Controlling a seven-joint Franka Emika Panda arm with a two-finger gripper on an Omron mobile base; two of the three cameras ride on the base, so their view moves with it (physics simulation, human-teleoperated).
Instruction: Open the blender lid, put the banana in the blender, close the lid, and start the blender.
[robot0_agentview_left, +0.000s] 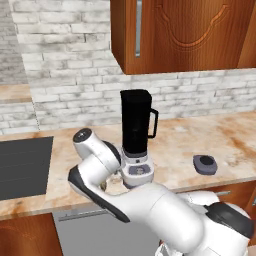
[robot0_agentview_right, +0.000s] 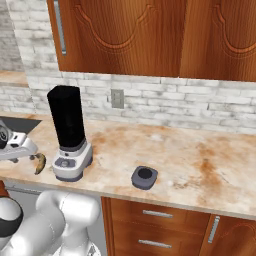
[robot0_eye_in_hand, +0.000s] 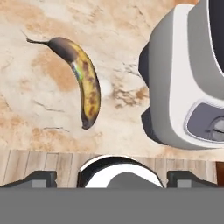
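Observation:
The blender (robot0_agentview_left: 135, 127), a tall black jar on a light grey base with a front dial (robot0_eye_in_hand: 215, 127), stands on the counter with its top uncovered. The blender lid (robot0_agentview_left: 205, 164), a dark grey cap, lies flat on the counter to the jar's right, also at lid (robot0_agentview_right: 145, 177). The banana (robot0_eye_in_hand: 85, 83), brownish-yellow with dark tips, lies on the counter just left of the blender base (robot0_agentview_right: 73, 163), also at banana (robot0_agentview_right: 40, 163). My gripper (robot0_eye_in_hand: 113, 178) hovers above the banana, open, with nothing between its fingers. In the right base view the gripper (robot0_agentview_right: 20, 158) is at the far left.
A dark cooktop (robot0_agentview_left: 24, 165) is set into the marble counter (robot0_agentview_right: 200, 165) left of the blender. Wooden wall cabinets (robot0_agentview_right: 150, 35) hang above, and a socket (robot0_agentview_right: 117, 98) is on the brick wall. Drawers (robot0_agentview_right: 157, 215) sit under the counter edge.

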